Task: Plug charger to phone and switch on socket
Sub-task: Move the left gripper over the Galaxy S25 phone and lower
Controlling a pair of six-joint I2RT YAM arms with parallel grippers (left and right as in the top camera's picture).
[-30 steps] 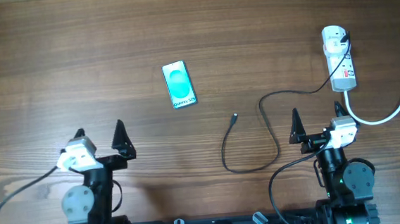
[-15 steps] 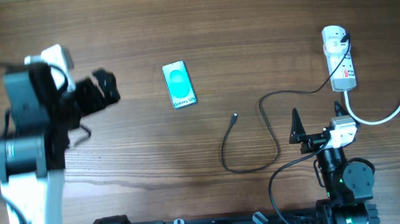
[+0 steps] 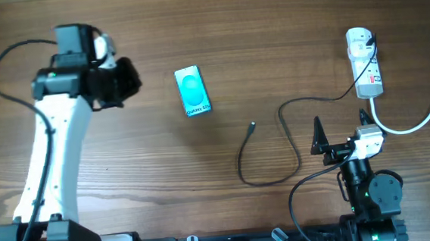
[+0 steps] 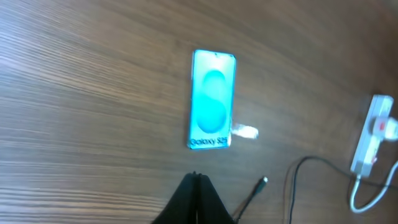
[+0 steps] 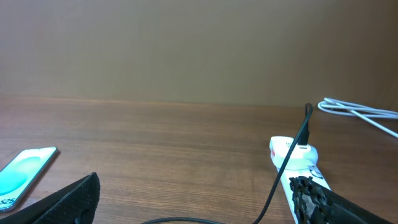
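Black charger tip (image 3: 252, 125) lies btwn phone (image 3: 192, 91) & socket (image 3: 365, 64), apart from both.

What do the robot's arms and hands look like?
The left arm is a long white tube with black joints and a black cable looping off it. The left hand is black. The right arm is black and grey, with a white block behind the right hand, whose two fingers are black and pointed.

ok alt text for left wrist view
A flat smartphone with a teal-blue screen lies face up on a wooden table, beyond the shut black left gripper. A thin black charger cable's tip lies nearby; a white power strip sits far right.
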